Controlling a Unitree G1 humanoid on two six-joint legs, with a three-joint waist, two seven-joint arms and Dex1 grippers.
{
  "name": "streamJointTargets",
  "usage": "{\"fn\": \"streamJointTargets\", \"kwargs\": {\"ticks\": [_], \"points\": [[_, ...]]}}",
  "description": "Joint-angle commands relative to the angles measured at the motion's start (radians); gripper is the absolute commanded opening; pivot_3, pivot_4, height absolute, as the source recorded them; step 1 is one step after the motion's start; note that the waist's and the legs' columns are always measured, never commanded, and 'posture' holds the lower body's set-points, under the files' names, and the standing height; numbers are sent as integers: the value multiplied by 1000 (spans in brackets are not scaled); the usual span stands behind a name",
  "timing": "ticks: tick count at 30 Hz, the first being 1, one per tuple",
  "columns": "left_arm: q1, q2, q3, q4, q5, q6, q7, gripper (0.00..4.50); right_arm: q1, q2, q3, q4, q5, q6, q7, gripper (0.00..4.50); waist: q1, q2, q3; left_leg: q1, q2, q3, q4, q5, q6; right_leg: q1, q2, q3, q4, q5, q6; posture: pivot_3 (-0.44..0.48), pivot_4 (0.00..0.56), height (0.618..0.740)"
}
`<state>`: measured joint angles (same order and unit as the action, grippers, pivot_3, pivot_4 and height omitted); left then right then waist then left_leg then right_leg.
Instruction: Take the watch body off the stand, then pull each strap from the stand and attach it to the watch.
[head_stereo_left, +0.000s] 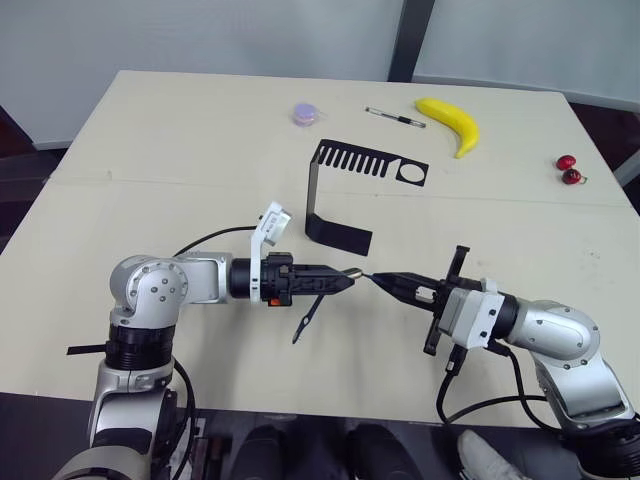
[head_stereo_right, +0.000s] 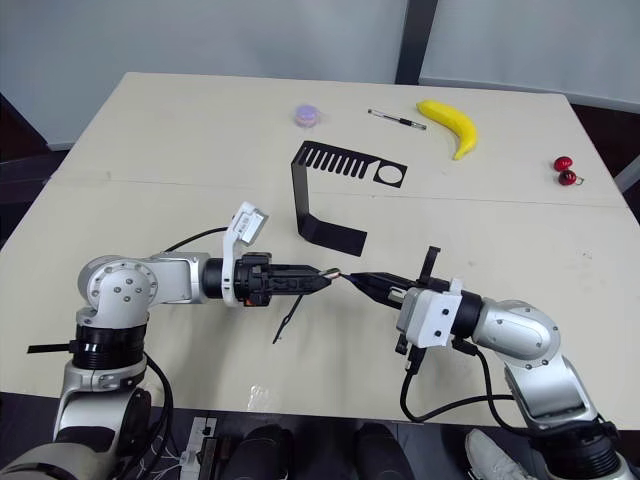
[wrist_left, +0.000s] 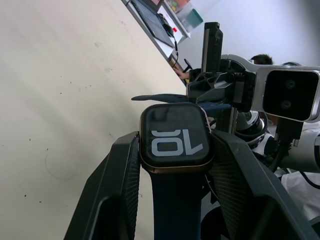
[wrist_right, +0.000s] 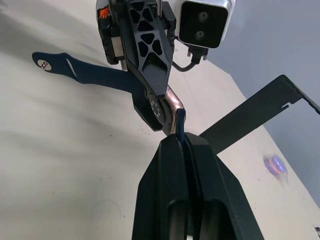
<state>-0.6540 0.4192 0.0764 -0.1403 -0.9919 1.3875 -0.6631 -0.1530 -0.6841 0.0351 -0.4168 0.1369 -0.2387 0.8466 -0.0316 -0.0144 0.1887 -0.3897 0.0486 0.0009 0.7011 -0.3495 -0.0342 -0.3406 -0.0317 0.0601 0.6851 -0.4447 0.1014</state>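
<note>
Left claw (head_stereo_left: 345, 281) clamped on small square dark-screened watch body (wrist_left: 175, 138) with one navy strap (head_stereo_left: 306, 322) dangling, right claw (head_stereo_left: 385, 282) pinching second navy strap (wrist_right: 180, 121) against it.

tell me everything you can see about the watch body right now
The watch body is a small rounded square case with a dark glossy screen showing pale digits and a coppery rim. The left hand pinches it by its sides above the table. One navy strap is attached; the right hand presses the other strap against its edge.
</note>
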Motion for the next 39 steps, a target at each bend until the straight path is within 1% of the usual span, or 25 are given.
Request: {"fn": "streamJointTargets", "kwargs": {"ticks": [1, 13, 23, 32, 39], "points": [[-20, -4, -21, -45, -20, 5, -8, 1592, -18, -3, 9, -29, -5, -12, 2, 0, 0, 0, 0, 0, 0, 0, 0, 0, 0, 0, 0, 0, 0, 0, 0, 0, 150, 740], [-27, -11, -35, -41, -12, 6, 20, 1592, -25, 2, 23, -50, -19, -3, 5, 0, 0, 0, 0, 0, 0, 0, 0, 0, 0, 0, 0, 0, 0, 0, 0, 0, 150, 740], [-36, -16, -33, -44, -17, 16, 35, 1592, -32, 0, 35, -29, -53, -15, 8, 0, 0, 0, 0, 0, 0, 0, 0, 0, 0, 0, 0, 0, 0, 0, 0, 0, 150, 740], [-39, -18, -32, -48, -19, 22, 46, 1592, -24, -10, 37, -96, -70, 43, 1, 0, 0, 0, 0, 0, 0, 0, 0, 0, 0, 0, 0, 0, 0, 0, 0, 0, 150, 740], [-43, -11, -40, -44, -12, 18, 42, 1592, -29, -2, 50, -108, -90, 66, -9, 0, 0, 0, 0, 0, 0, 0, 0, 0, 0, 0, 0, 0, 0, 0, 0, 0, 150, 740]]}}
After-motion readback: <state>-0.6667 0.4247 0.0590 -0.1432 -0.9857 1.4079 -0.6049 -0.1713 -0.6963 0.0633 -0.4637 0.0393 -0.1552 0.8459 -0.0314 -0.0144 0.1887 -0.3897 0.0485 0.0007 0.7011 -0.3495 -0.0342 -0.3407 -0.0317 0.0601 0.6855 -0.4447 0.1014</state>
